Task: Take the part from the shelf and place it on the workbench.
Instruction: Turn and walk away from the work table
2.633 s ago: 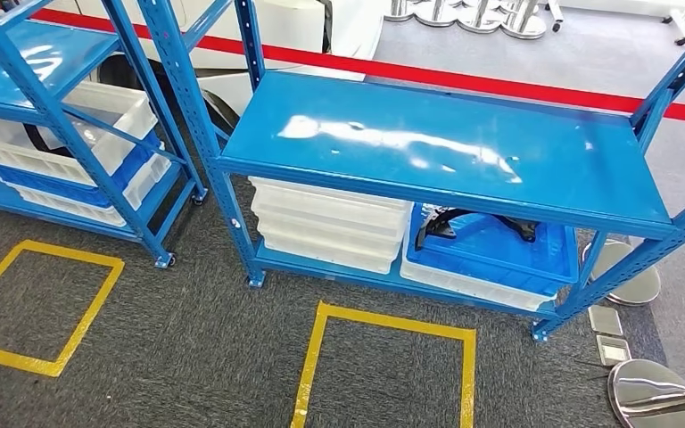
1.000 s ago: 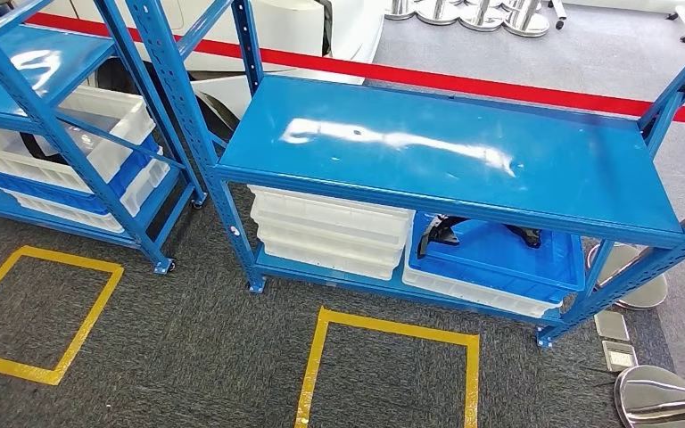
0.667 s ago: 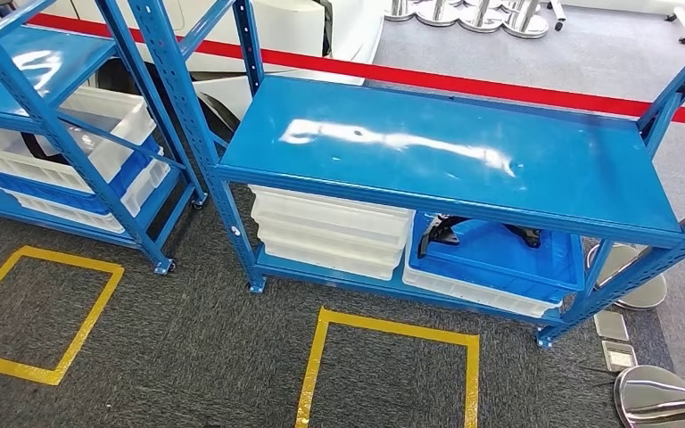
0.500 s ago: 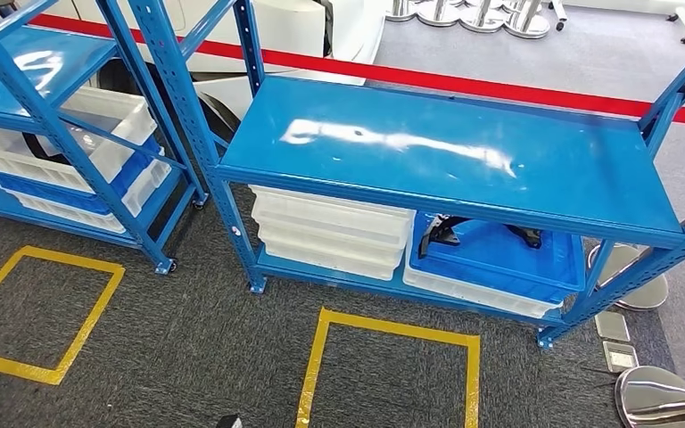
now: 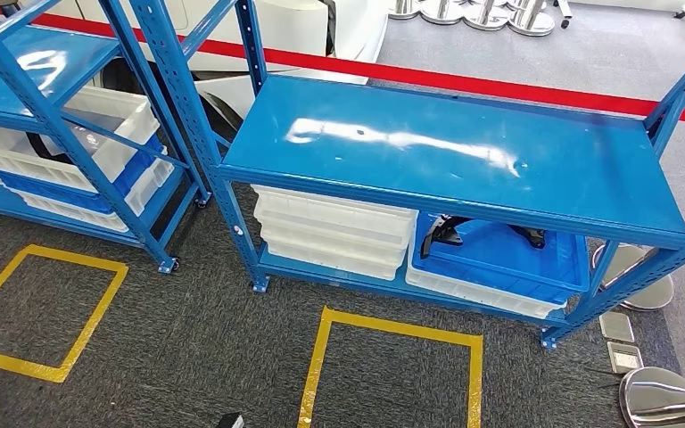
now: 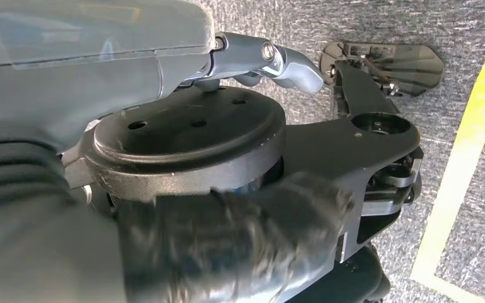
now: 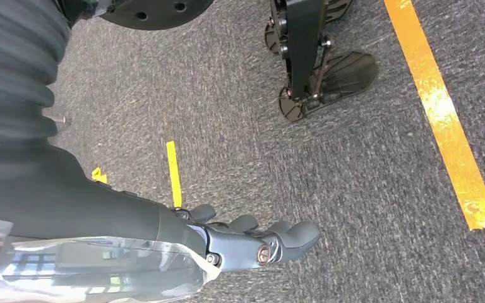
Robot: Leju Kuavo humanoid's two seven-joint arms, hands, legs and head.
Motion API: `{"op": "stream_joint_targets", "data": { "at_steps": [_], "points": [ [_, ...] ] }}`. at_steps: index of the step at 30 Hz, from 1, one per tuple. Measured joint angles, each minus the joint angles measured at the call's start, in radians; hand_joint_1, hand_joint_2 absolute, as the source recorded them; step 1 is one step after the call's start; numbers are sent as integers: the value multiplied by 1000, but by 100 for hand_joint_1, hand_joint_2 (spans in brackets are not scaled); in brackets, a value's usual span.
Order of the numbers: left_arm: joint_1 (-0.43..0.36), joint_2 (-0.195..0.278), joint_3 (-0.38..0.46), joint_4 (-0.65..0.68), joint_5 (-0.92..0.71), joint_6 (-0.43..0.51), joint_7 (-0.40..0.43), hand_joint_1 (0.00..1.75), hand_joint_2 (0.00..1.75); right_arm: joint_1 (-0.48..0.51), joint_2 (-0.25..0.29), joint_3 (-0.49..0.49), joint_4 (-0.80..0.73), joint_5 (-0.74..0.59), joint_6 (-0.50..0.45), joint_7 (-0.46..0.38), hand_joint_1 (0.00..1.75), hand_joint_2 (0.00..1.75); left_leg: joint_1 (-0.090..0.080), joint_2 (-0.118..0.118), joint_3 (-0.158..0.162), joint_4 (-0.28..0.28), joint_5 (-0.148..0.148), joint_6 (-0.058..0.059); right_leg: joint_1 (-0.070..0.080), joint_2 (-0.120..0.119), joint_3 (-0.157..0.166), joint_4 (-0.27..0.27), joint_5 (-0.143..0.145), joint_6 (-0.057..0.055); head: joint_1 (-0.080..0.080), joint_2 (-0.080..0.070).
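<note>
The black part (image 5: 453, 230) lies half hidden under the shelf (image 5: 464, 160), in a blue bin (image 5: 535, 263). Left hand (image 6: 278, 60) and right hand (image 7: 259, 243) hang with fingers loosely extended, holding nothing.

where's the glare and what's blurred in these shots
Head view: white glare streaks across the blue shelf top, with the black part in shadow beneath it. Left wrist view: the black wrapped piece in the foreground is smeared, soft. Right wrist view: the carpet is sharp, the right hand crisp.

Grey ribbed cover, seemingly screw-jointed robot hand (image 7: 252, 243)
</note>
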Motion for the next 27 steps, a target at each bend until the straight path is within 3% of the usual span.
{"op": "stream_joint_targets", "data": {
  "at_steps": [2,4,7,8,11,17,27],
  "points": [
    [-1,0,2,2,0,0,0,0,0,-1,0,0,3,0,0,0,0,0,0,0,0,0,0,0,0,0,0,0,0,0,0,0],
    [-2,1,4,3,0,0,0,0,0,-2,0,1,6,0,0,0,0,0,0,0,0,0,0,0,0,0,0,0,0,0,0,0],
    [-2,2,5,3,0,1,0,0,0,-3,0,2,9,-1,0,-1,0,131,-1,0,0,0,0,0,-1,0,0,0,0,0,0,0],
    [-2,2,5,3,0,2,0,0,44,-3,0,4,10,-1,0,-1,0,175,-1,0,0,0,0,0,-1,0,0,0,0,0,0,0],
    [-3,2,5,4,0,2,0,0,175,-4,-1,10,13,-2,0,-1,0,175,-1,0,0,0,0,0,-1,0,0,0,0,0,0,0],
    [13,-2,5,6,-8,7,16,0,175,13,1,16,14,38,17,-3,0,175,-1,0,0,0,0,0,-1,0,0,0,0,0,0,0],
    [106,-41,0,-19,-79,17,128,0,175,107,19,-6,-24,283,103,-59,0,175,-1,2,0,0,-2,1,-1,1,-2,0,-2,0,0,0]
  ]
}}
